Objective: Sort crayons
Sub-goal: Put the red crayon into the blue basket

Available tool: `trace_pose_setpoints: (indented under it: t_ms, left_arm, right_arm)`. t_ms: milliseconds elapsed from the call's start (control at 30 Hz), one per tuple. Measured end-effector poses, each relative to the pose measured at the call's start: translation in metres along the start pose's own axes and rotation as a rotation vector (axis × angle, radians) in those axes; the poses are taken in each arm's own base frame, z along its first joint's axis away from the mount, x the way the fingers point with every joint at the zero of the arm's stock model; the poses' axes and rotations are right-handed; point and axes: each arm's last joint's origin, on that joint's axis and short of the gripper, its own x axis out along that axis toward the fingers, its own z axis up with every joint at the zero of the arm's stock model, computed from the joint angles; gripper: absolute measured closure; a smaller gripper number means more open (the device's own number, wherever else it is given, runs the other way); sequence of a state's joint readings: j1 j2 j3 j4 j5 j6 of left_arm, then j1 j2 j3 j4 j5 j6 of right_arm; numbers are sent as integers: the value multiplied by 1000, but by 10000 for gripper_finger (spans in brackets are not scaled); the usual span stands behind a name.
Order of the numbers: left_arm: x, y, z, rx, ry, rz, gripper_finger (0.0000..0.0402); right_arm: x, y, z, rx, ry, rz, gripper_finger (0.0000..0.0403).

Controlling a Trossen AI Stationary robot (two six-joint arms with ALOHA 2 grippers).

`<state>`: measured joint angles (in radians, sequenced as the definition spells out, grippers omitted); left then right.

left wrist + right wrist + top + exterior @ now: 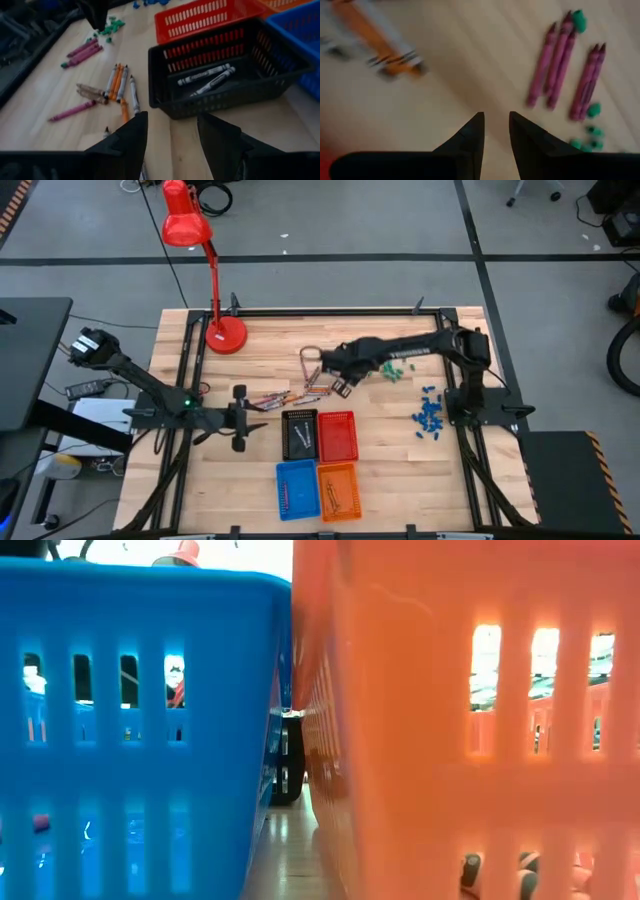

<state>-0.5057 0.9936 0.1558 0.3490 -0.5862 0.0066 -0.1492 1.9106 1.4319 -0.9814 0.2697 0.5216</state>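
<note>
Loose crayons [288, 396] in orange, grey and tan lie flat on the wooden table left of the black basket [300, 434]; the left wrist view shows them [117, 82] with a purple one [72, 111]. Maroon crayons [560, 60] lie side by side farther back. Two grey crayons [207, 77] lie in the black basket [280, 75]. My right gripper [338, 387] hangs pointing down over bare wood between the two groups, its fingers [496, 120] a narrow gap apart with nothing between. My left gripper [172, 135] stands open and low at the table's left [250, 420].
A red basket [338, 435] stands right of the black one, with blue [297, 488] and orange [338, 490] baskets nearer the front edge, filling the low view. Green pieces [392, 370] and blue pieces [430, 415] lie at the right. A red lamp [225, 335] stands at the back left.
</note>
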Motion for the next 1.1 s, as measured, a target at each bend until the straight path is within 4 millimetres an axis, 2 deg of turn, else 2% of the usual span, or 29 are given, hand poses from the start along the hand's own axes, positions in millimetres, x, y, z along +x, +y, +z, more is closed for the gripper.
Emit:
trace_pose_setpoints:
  t_ms: [233, 500, 967, 1100]
  left_arm:
    - [0, 0, -2, -98, 17, 1, 217]
    - [0, 0, -2, -115, 15, 1, 217]
    - [0, 0, -3, -145, 27, 2, 217]
    - [0, 0, -3, -146, 27, 2, 217]
  right_arm:
    - [34, -50, 15, 38, 32, 20, 293]
    - [49, -86, 21, 55, 58, 6, 272]
    - [58, -118, 25, 61, 82, 0, 268]
    - [69, -124, 18, 61, 104, 9, 267]
